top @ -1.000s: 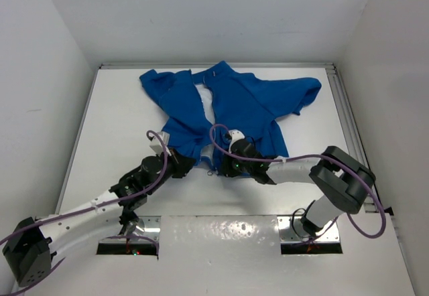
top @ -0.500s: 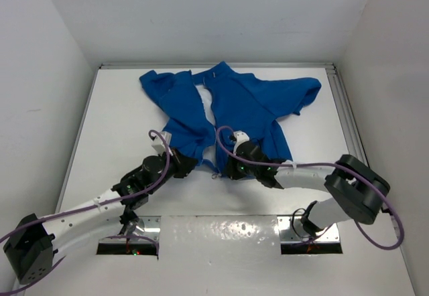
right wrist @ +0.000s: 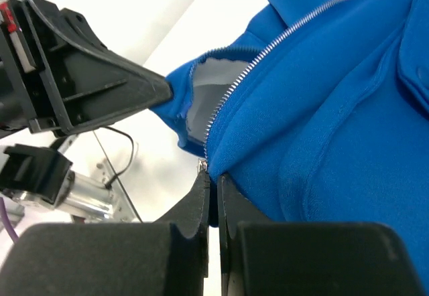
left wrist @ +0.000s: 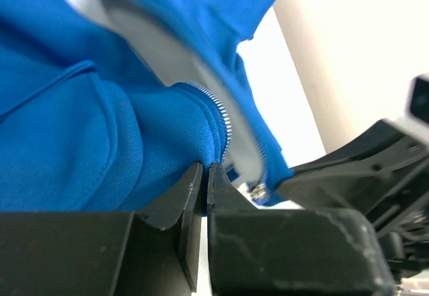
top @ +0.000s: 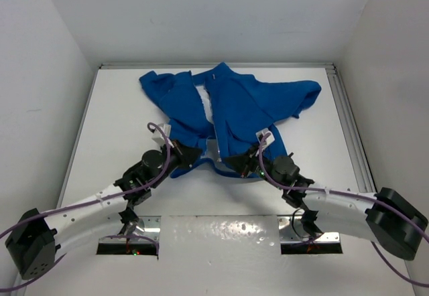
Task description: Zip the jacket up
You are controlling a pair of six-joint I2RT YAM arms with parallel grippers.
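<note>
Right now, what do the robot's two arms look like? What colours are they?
Both arms are long white tubes with chunky black joints. The left arm and right arm each carry a purple cable running along them. The left gripper and right gripper have blocky, matte black fingers.
</note>
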